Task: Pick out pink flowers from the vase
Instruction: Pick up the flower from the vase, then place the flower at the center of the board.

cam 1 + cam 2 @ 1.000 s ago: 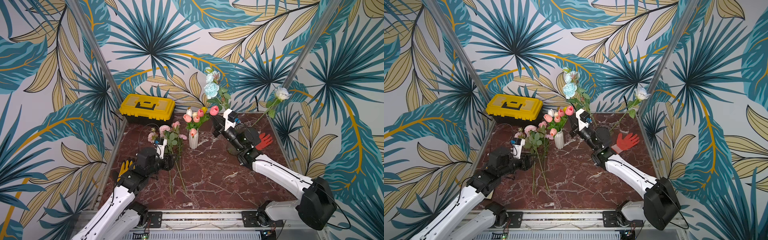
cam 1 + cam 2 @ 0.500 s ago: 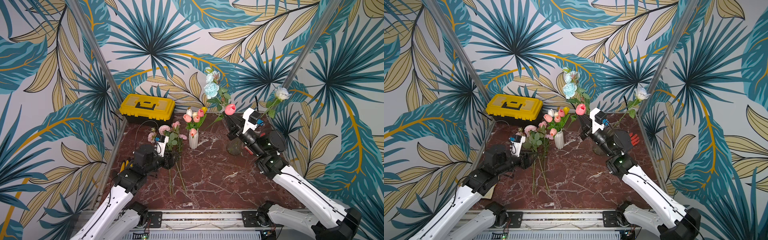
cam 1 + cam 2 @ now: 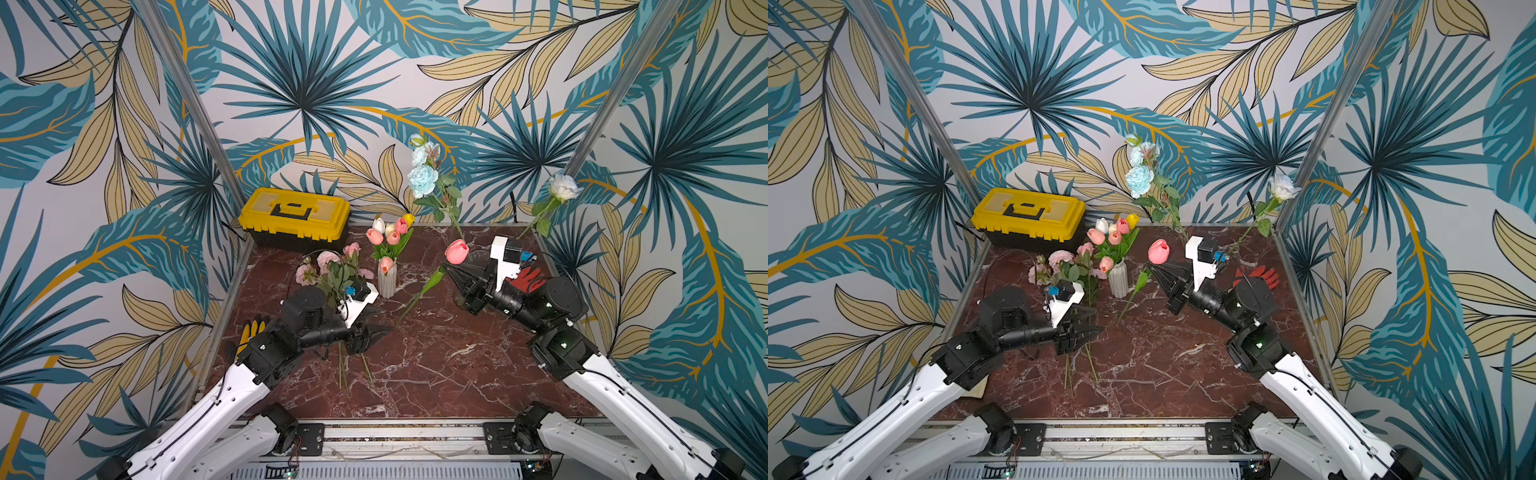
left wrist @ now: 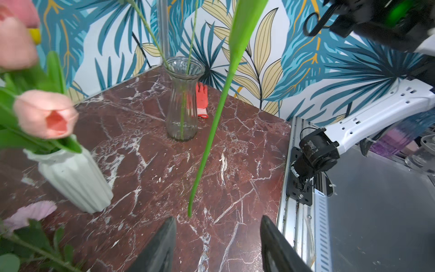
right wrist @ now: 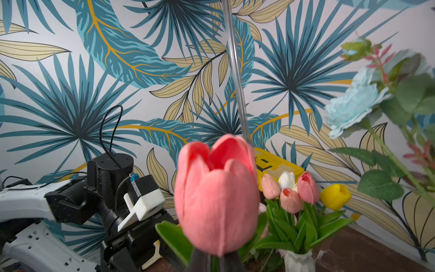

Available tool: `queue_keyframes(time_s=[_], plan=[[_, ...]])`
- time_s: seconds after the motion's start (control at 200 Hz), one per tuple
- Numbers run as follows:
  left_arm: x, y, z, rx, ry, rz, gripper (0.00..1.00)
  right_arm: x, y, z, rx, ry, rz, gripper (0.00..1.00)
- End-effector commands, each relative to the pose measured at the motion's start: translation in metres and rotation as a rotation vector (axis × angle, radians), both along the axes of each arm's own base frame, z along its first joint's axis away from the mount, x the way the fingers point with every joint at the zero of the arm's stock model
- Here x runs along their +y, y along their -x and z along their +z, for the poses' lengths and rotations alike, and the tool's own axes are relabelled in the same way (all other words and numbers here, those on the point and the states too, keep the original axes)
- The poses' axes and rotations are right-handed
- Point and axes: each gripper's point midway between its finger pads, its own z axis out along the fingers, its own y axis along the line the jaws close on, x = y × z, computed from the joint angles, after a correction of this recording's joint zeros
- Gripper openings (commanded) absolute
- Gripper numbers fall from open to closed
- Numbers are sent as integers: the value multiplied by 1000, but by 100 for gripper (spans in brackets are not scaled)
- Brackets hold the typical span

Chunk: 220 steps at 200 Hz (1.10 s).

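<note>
Right gripper [image 3: 451, 270] is clamped on a pink tulip [image 3: 457, 251] just under the bloom, in the air to the right of the white vase [image 3: 386, 286]. Its stem [image 4: 211, 141] slants down toward the left gripper [image 4: 217, 221], free end just above the table [image 3: 436, 374]. Left gripper is part-open and empty over the pile [image 3: 332, 270] of pink flowers already laid down. The stem tip hangs just ahead of its fingers, so the left arm is nearer that end; likely a handover or lay-down.

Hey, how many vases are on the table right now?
2. A white ribbed vase holding tulips stands mid-table; a clear glass vase with green stems stands by the red glove. No other shows.
</note>
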Motion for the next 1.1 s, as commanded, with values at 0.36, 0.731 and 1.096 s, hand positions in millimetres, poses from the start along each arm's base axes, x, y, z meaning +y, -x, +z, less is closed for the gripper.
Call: queue_keyframes(time_s=[0.36,0.731,1.096], plan=[[-33,18,23,-51,76,-258,47,17,22,-8,49,-95,190,0],[-38,21,16,-39,77,-297,12,21,17,-16,75,-116,203,0],[-30,11,18,-101,56,-206,38,26,18,-16,95,-131,237,0]])
